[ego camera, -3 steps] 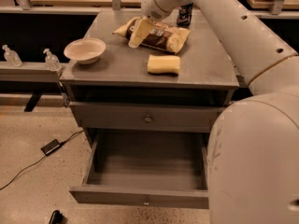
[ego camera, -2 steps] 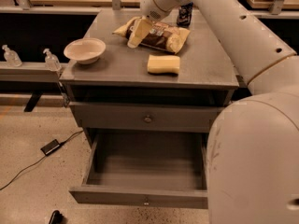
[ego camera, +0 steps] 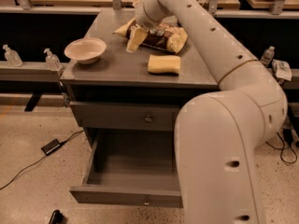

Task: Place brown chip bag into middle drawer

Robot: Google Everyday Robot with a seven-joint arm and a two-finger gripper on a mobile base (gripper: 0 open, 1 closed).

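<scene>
Cabinet top [ego camera: 112, 71]: arm [ego camera: 210, 36] outstretched, fingers [ego camera: 136, 38] at brown chip bag [ego camera: 162, 35]

Cabinet top [ego camera: 117, 68]: bowl [ego camera: 85, 49], sponge [ego camera: 164, 64], bag [ego camera: 163, 35] at claw [ego camera: 136, 38]

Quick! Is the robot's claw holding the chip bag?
Gripper: down at the brown chip bag on the cabinet top; wide open.

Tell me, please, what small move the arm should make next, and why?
Probably ease the gripper down onto the brown chip bag and grasp it: the gripper is at one end of the bag, the bag lies on the cabinet top, and the middle drawer below is already open.
</scene>
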